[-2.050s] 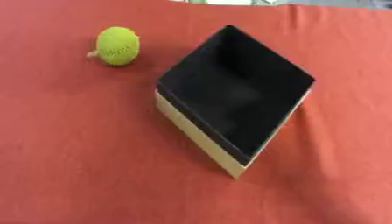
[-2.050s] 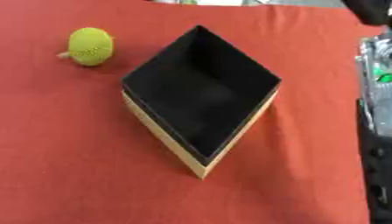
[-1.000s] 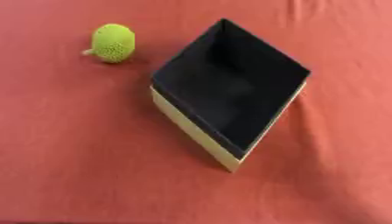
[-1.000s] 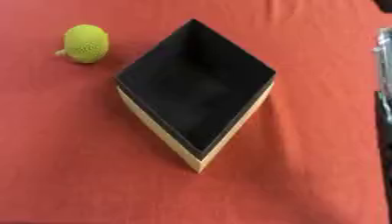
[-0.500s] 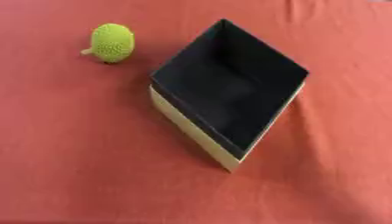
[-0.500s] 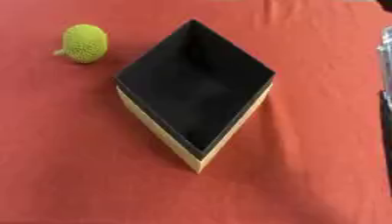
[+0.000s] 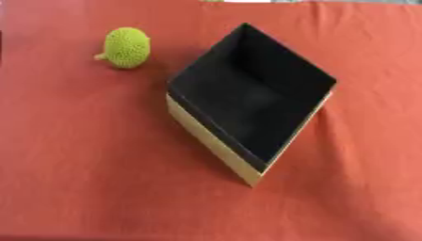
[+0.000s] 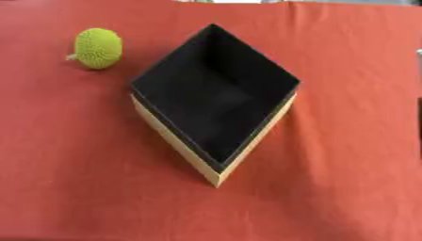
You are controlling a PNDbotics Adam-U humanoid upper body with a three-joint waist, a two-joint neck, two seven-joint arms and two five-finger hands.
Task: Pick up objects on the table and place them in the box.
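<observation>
1. The box (image 7: 216, 143), tan outside and black inside, sat cornerwise on the red cloth (image 7: 82, 164) with nothing in it.
2. A bumpy yellow-green ball (image 7: 126, 47) lay on the cloth, apart from the box's left corner.
3. Neither hand showed, so their state could not be told.

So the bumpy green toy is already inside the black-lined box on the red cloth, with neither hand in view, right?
Not quite. In the left eye view the green toy lies on the red cloth, outside and left of the box, whose interior looks empty. Neither hand shows, as you said.
</observation>
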